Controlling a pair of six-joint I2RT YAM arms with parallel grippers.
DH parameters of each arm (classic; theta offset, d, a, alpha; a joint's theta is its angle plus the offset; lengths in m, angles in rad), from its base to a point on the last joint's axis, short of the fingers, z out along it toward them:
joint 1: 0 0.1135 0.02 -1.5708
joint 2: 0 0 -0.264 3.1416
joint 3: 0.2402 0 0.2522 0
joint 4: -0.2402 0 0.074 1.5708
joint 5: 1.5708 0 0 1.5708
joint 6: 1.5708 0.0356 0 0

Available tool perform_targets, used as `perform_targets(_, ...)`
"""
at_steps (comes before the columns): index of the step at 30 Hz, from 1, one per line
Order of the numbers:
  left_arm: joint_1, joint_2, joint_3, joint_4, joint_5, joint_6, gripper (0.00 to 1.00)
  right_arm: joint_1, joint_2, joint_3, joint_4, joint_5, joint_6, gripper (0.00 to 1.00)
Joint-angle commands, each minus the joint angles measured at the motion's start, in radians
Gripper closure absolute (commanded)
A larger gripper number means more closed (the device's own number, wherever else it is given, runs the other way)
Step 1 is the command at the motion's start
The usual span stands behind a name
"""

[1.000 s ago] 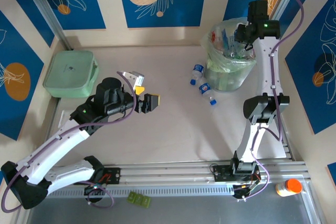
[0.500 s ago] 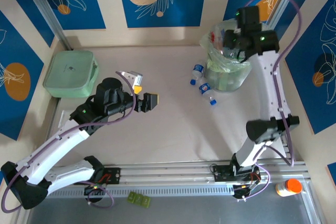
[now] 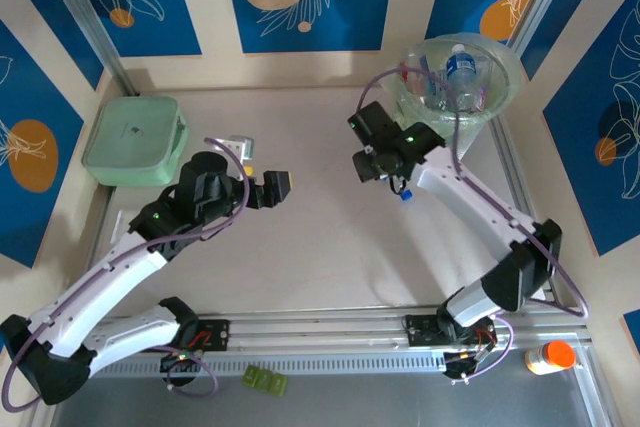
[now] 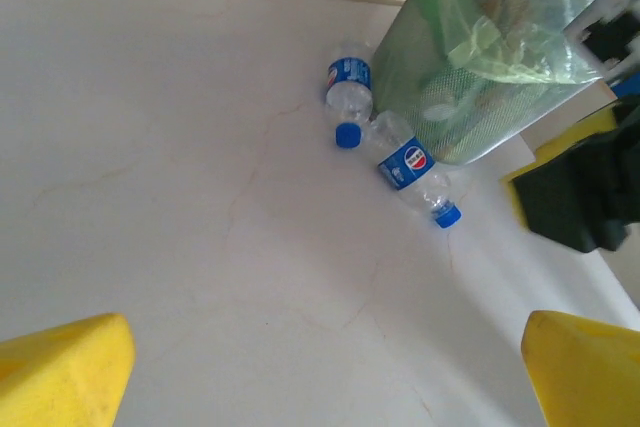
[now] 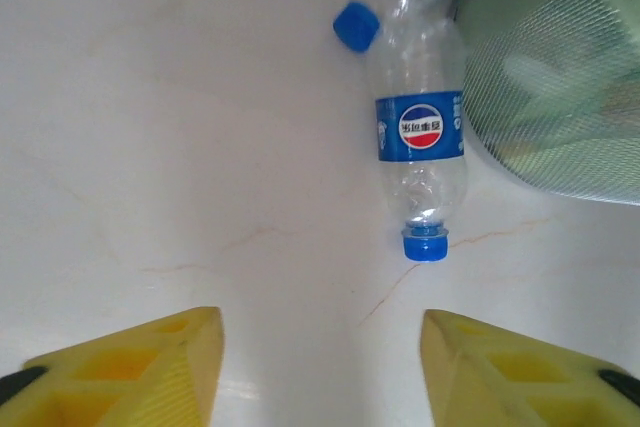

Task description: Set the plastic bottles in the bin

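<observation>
Loose on the tabletop [image 3: 320, 247]: near bottle [image 5: 422, 142] and far bottle [image 4: 350, 97], both flat at the 7–8 o'clock foot of the bin [image 3: 500, 92]. In the right wrist view the near bottle lies just beside the bin wall, cap to 6 o'clock. The far bottle sits at its 12; can't tell if they touch. Bin stands at the tabletop's 1 o'clock with binned bottles [image 3: 462, 72] inside. Right claw [image 5: 318, 325] hovers over the tabletop, jaws partly apart, holding nothing, near bottle ahead of its tips at 1 o'clock. Left claw [image 3: 263, 173] sits mid-tabletop toward 9, spread wide, empty. Mint-green box [image 3: 133, 140] at 10 o'clock.
</observation>
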Motion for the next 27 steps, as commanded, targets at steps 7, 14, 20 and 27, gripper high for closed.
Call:
perform_targets(7,0.107,0.074,-0.126,0.155,0.229,-0.175,0.03,-0.08,0.27,0.019,0.083,0.093,-0.018,0.28)
perform_targets(14,0.12,0.08,-0.136,0.171,0.239,-0.16,0.03,-0.149,0.434,0.059,0.089,0.14,-0.036,0.24)
perform_targets(20,0.121,0.093,-0.136,0.177,0.247,-0.148,0.03,-0.179,0.478,0.073,0.121,0.184,-0.061,0.22)
perform_targets(27,0.125,0.116,-0.134,0.198,0.265,-0.147,0.03,-0.221,0.522,0.1,0.147,0.156,-0.1,0.2)
